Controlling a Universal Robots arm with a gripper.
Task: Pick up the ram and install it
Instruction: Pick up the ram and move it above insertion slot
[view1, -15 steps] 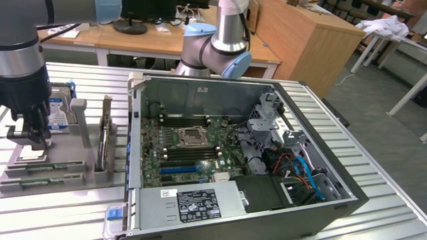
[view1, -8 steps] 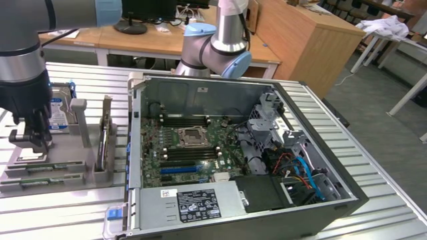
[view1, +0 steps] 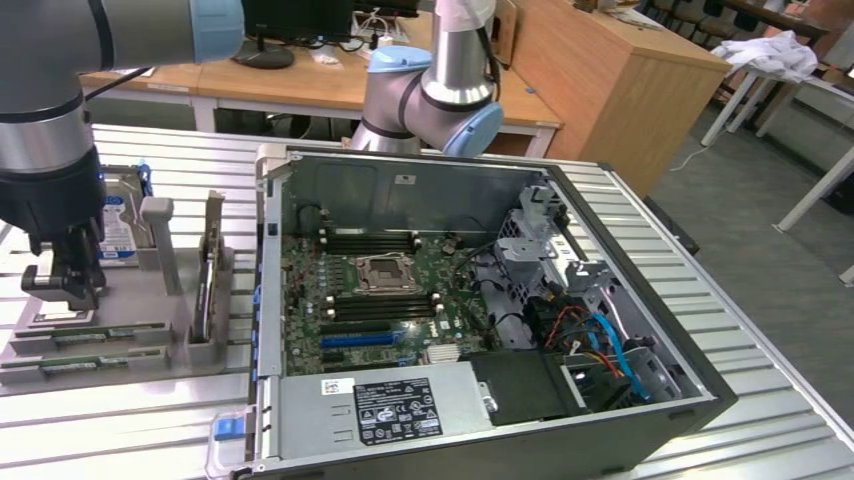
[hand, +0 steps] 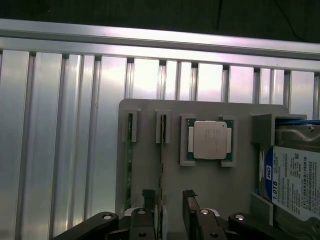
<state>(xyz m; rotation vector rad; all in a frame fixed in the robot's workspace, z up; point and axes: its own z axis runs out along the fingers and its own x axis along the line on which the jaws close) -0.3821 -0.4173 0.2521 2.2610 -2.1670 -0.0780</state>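
Wrist view: gripper (hand: 167, 202), jaws wide and empty, straddles the ram (hand: 162, 160), which stands on edge in a holder (hand: 145, 160) slot, probably so its flat faces can be pinched. A second ram (hand: 128, 165) stands alongside: two sticks, one CPU (hand: 207, 140), one drive (hand: 295, 175). The holder lies at the exterior view's left, beside one open case (view1: 360, 190).
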